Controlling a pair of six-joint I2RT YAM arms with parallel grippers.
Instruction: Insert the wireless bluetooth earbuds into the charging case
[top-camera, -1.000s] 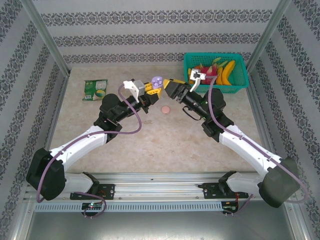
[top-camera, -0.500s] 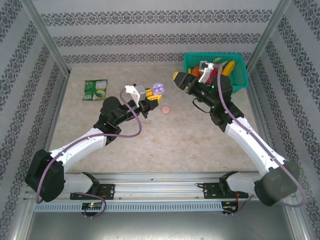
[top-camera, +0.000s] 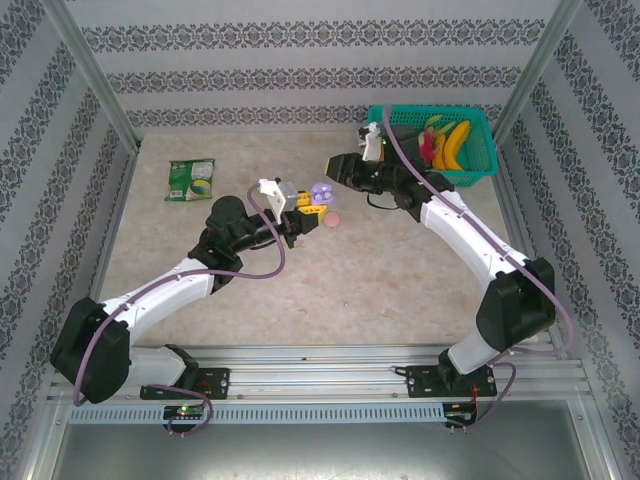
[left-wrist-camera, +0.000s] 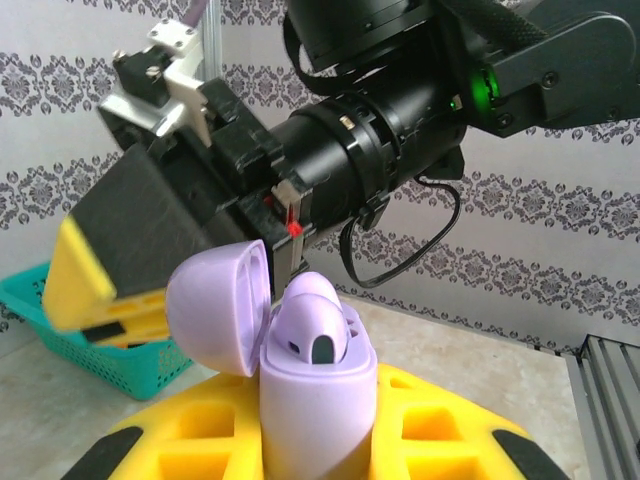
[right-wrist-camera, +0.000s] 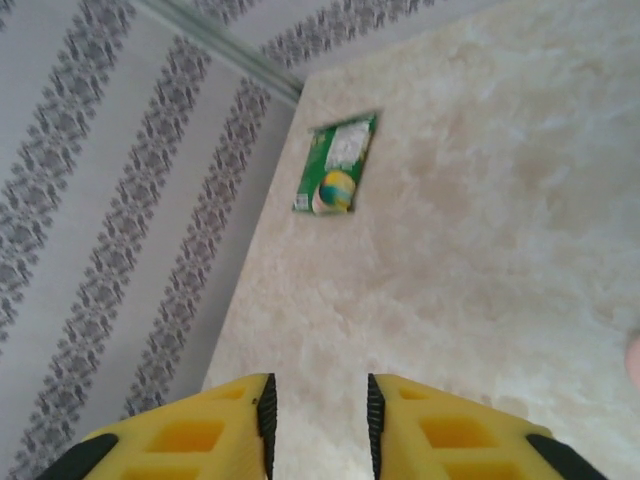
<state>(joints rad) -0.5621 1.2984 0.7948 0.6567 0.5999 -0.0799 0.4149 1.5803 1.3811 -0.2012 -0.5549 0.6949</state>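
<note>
My left gripper (top-camera: 306, 206) (left-wrist-camera: 318, 455) is shut on a pale purple charging case (top-camera: 320, 192) (left-wrist-camera: 316, 400) and holds it upright above the table. The case's lid (left-wrist-camera: 215, 310) hangs open to the back. A pale purple earbud (left-wrist-camera: 311, 325) sits in the case, its rounded top sticking out. My right gripper (top-camera: 336, 166) (right-wrist-camera: 318, 425) hovers just behind and above the case, open, with nothing between its fingers. One of its yellow fingertips (left-wrist-camera: 85, 275) shows behind the lid.
A small pink round item (top-camera: 334, 220) lies on the table just in front of the held case. A teal basket (top-camera: 478, 172) with bananas and other fruit stands at the back right. A green packet (top-camera: 190, 180) (right-wrist-camera: 336, 176) lies at the back left.
My right arm has turned and come down, ending close behind the case, and its jaws have narrowed. The left gripper has shifted slightly with the case.
</note>
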